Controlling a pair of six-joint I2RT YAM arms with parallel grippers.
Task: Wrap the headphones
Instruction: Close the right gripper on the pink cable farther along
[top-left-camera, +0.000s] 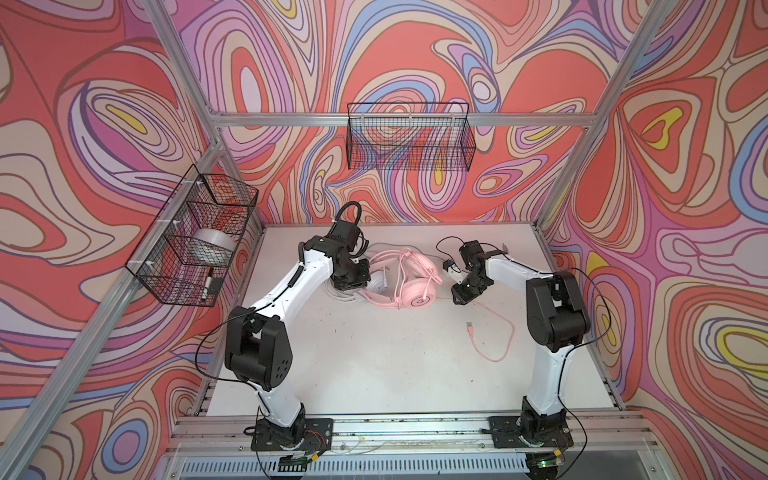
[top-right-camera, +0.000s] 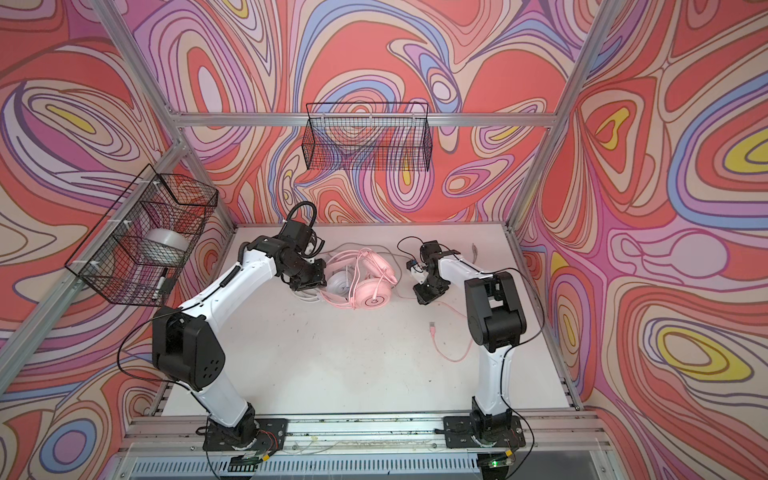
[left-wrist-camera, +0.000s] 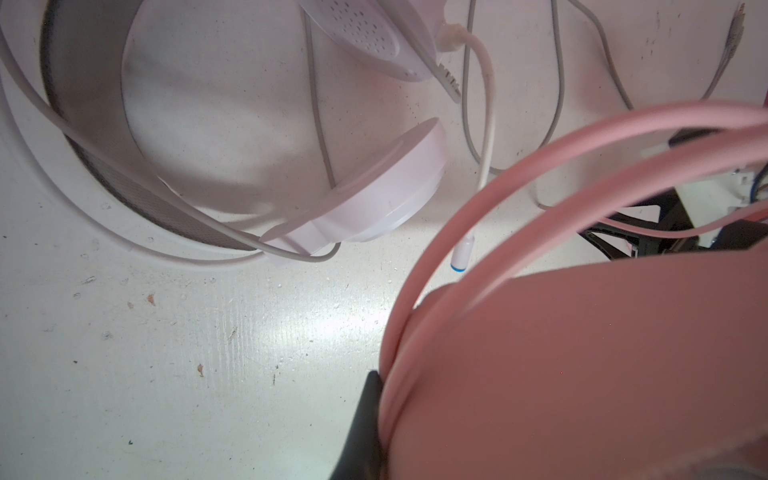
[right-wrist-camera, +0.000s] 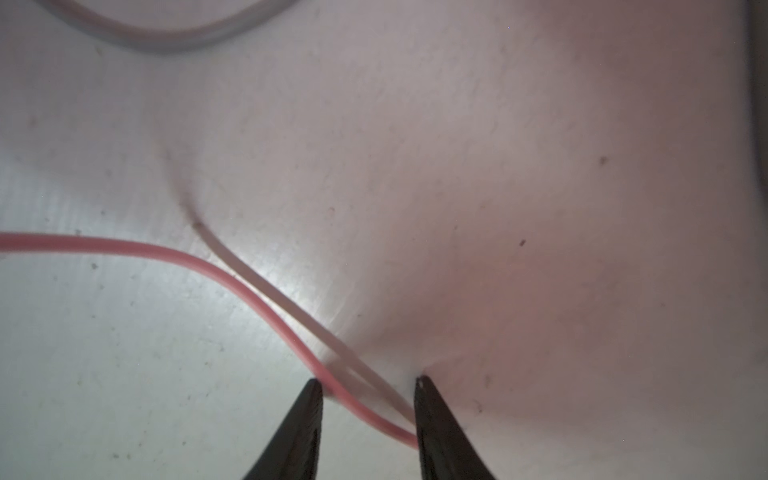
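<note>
Saw the pink headset (top-left-camera: 417, 293) overlapping the white headset (top-left-camera: 377, 284) at the far middle of the table (top-left-camera: 374, 361). Pinched the pink headset's band with the left gripper (top-left-camera: 351, 283), fingers fully closed. Straddled the loose pink cable (right-wrist-camera: 166, 251) with the right gripper (right-wrist-camera: 370, 382), fingers partly spread, cable touching one finger.

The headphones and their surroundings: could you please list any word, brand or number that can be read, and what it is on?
No legible text in any view.
pink headphones: round white emblem on earcup, no letters.
white headphones: faint grey earcup mark, too small to read.
marker in side basket: print too small to read.
</note>
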